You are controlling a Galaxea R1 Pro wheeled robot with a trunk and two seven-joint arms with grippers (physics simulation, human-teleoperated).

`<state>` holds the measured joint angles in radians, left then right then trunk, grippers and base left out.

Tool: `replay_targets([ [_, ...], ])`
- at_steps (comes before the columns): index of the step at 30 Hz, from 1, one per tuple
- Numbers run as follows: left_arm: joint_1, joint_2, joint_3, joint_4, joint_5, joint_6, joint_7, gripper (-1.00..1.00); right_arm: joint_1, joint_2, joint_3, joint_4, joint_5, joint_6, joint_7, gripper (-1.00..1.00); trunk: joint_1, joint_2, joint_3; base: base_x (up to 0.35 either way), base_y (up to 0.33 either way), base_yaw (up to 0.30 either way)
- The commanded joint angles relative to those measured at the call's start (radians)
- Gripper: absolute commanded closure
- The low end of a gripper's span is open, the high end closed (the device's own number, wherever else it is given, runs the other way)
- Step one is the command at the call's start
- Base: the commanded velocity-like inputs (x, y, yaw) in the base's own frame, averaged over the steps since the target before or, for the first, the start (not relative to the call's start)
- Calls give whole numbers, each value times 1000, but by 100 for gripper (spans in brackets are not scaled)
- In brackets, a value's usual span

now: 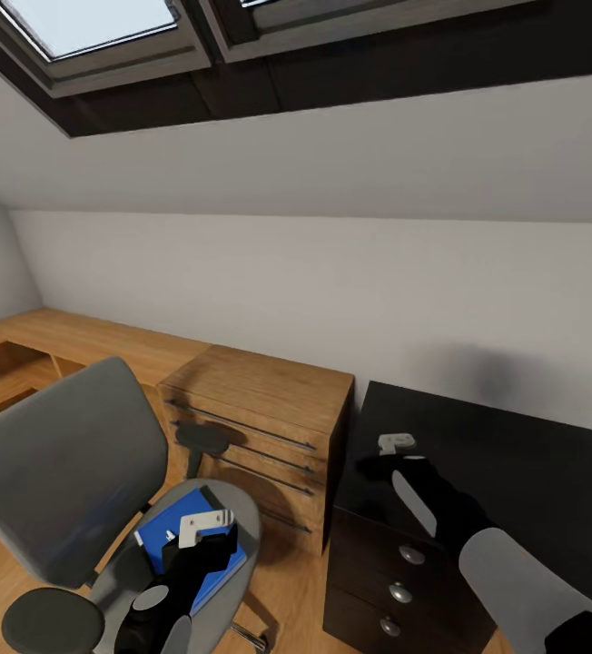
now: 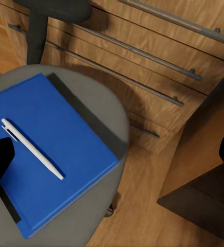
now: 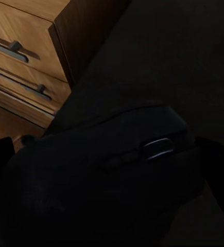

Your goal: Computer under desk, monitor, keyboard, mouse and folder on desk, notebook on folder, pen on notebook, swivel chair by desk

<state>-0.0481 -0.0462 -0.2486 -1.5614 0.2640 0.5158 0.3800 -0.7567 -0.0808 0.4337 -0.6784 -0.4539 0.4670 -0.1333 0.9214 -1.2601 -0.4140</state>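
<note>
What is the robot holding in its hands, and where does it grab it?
The right tool seems to hold the black mouse by its front and back ends. The left tool is open, holding nothing.

A light wooden chest [image 1: 264, 427] with long dark bar handles [image 2: 142, 51] across its drawer fronts stands against the pale wall [image 1: 314, 291], its side close against the black furniture next to it. Beyond it, a low wooden shelf unit [image 1: 51, 350] runs along the wall into the corner. Overhead, the sloped ceiling [image 1: 378, 154] holds dark-framed skylights [image 1: 87, 23], and light wood flooring [image 2: 142, 221] shows below.
</note>
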Motion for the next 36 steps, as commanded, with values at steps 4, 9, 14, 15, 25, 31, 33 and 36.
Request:
replay_targets([
  [4,-1,0,-1,-1,11,3,10,-100,-2,5,6,-2,-13,46,-10,100,0,-1,-1,0,0,0],
  [9,-1,0,-1,-1,11,3,10,-100,-3,18,-56,-3,-15,137,-11,100,0,-1,-1,0,0,0],
  [14,-1,0,0,-1,11,3,10,-100,-3,27,-95,-4,-15,182,-12,100,0,-1,-1,0,0,0],
  [15,-1,0,0,0,11,3,10,-100,-3,28,-97,-4,-15,185,-12,100,0,-1,-1,0,0,0],
  [25,-1,0,0,-2,11,3,10,-100,-3,29,-101,-9,-15,190,-12,100,0,-1,-1,0,0,0],
  [31,-1,-1,17,-40,14,5,11,-100,-3,43,-97,-10,-7,185,-41,100,0,-1,-1,0,0,0],
  [33,-1,-2,33,-44,15,6,11,-100,-3,49,-95,-10,-6,185,-50,100,0,-1,-1,0,0,0],
  [36,-1,-4,49,-49,16,6,11,-100,-3,67,-94,-8,-4,186,-84,100,0,-1,-1,0,0,0],
])
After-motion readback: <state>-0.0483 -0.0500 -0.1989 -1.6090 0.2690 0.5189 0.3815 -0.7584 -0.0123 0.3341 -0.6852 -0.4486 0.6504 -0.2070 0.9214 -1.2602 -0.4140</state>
